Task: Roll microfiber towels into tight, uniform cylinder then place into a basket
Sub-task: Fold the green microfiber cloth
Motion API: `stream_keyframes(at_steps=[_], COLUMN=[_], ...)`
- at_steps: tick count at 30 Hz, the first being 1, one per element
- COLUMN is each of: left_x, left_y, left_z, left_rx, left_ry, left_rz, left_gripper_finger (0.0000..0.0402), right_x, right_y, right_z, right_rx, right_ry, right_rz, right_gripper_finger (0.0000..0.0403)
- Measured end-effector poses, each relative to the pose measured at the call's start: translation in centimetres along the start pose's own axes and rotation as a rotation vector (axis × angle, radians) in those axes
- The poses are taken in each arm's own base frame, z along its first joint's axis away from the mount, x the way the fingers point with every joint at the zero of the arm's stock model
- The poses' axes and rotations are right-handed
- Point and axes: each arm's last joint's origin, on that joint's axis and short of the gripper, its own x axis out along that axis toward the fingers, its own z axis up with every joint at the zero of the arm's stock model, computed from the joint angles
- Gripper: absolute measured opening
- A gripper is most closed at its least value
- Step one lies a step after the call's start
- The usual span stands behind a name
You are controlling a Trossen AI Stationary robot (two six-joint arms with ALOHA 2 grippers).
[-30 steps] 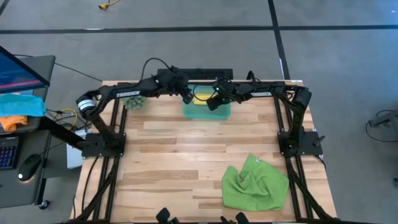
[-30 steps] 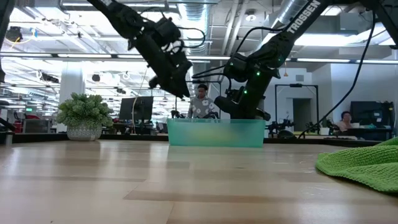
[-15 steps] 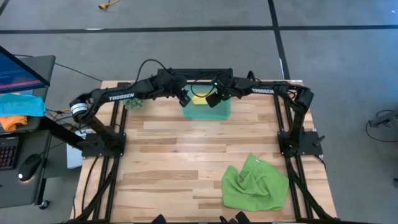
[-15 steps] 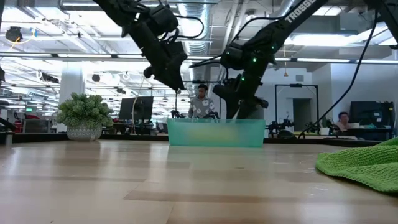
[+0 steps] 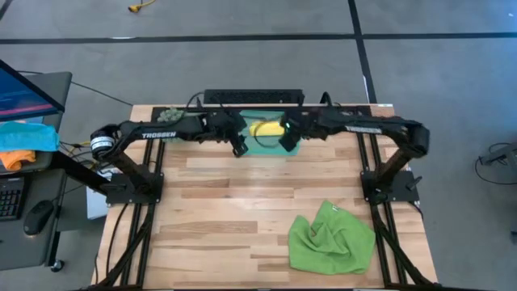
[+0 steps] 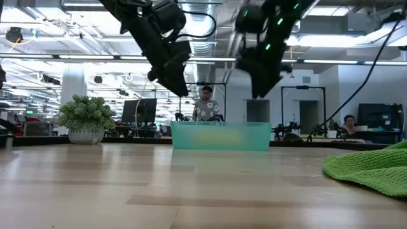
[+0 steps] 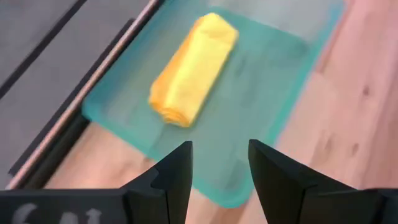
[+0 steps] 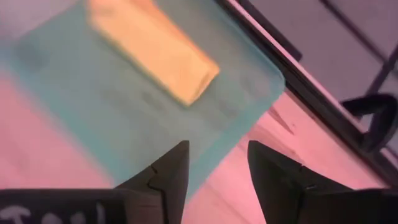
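Wooden table (image 5: 226, 202), open-plan office behind, both arms' jaws released over basket (image 5: 262, 145)

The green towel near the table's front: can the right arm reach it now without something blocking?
Probably yes. The green towel lies crumpled on bare table on the right arm's side, and the right gripper, open and empty above the basket, has nothing in between.
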Motion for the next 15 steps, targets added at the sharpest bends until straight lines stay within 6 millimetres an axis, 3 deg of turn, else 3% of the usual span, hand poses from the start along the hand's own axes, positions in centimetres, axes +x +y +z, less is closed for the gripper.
stream_keyframes(at_steps=[6,10,15], left_x=[-0.3,-1.0,-2.5], left_y=[-4.4,-7.6,-11.5], left_z=[-3.0,-3.8,-4.7], left_rx=[0.016,0.058,0.107], left_ry=[-0.054,-0.109,-0.147], left_rz=[-0.051,-0.131,-0.181], left_gripper_finger=[0.0148,0.0148,0.0148], right_x=[-3.9,-5.7,-7.6], right_y=[1.8,2.5,3.8], right_z=[-5.2,-8.4,-10.9], right_rx=[-0.105,-0.079,-0.007], right_ry=[-0.103,-0.165,-0.198], right_rz=[0.093,0.180,0.292], right_gripper_finger=[0.0165,0.0155,0.0150])
